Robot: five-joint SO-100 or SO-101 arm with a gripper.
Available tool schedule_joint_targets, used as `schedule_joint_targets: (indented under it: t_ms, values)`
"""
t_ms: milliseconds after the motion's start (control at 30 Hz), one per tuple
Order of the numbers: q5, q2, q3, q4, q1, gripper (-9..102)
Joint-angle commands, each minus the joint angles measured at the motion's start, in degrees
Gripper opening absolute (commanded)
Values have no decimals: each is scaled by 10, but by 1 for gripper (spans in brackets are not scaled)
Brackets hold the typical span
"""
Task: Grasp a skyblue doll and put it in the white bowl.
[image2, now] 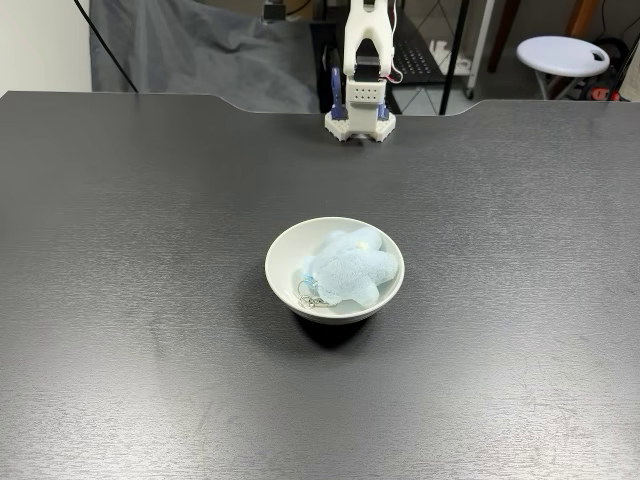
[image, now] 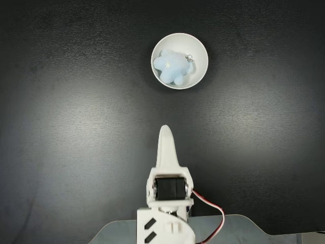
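doll: skyblue doll [image: 172,66] lies inside the white bowl [image: 199,55]
gripper: gripper [image: 166,133] well apart from bowl, pointing toward it

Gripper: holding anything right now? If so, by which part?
Nothing is held. The gripper is pulled back, well apart from the white bowl, with nothing between its jaws. The skyblue doll lies loose inside the bowl.

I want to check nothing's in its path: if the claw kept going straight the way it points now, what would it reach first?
In the top-down fixed view the claw points up the picture toward the white bowl holding the blue doll. The bowl looks first in line, though the claw's height is unclear.
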Motion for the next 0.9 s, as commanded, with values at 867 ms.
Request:
schedule_joint_targets:
  t_ms: [867]
  values:
    - [10,80,569,-68,2,0]
